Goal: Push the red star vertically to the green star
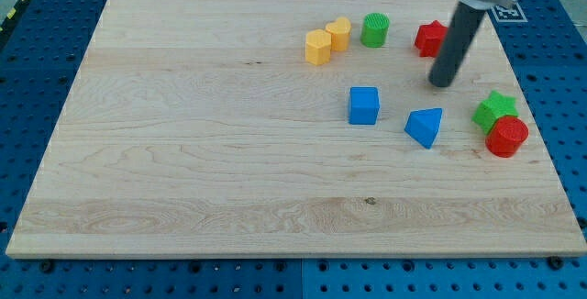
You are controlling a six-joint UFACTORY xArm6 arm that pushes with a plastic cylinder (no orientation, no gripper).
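Observation:
The red star point(429, 38) lies near the view's top right on the wooden board point(183, 152). The green star point(494, 109) lies lower, near the board's right edge, touching a red round block point(506, 138) just below it. My tip point(441, 84) stands on the board just below and slightly right of the red star, left of and above the green star. The rod partly hides the red star's right side.
A green cylinder point(374, 29) lies left of the red star. Two yellow blocks point(338, 33) point(317, 47) lie further left, touching. A blue cube point(363, 105) and a blue triangular block point(425, 126) lie mid-board.

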